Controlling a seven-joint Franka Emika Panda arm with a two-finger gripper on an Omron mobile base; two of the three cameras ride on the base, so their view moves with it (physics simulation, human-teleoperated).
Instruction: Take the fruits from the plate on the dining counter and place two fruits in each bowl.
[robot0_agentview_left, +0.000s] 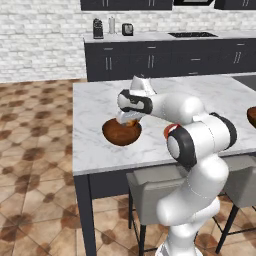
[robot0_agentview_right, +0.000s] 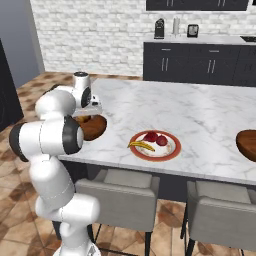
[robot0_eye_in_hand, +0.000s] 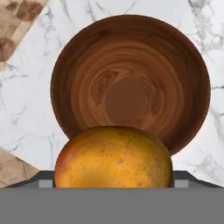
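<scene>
Orange fruit (robot0_eye_in_hand: 113, 157), clenched in the claw (robot0_agentview_left: 128, 120), hangs over the bowl (robot0_eye_in_hand: 131, 83) at centre frame on the worktop (robot0_agentview_left: 100, 105); released off-centre, it could strike the rim and roll away

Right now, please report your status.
Gripper shut on orange fruit, above empty left bowl. Banana, two red fruits on plate. Nothing blocking.

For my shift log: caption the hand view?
Orange fruit held above the empty brown bowl on the marble counter.
</scene>
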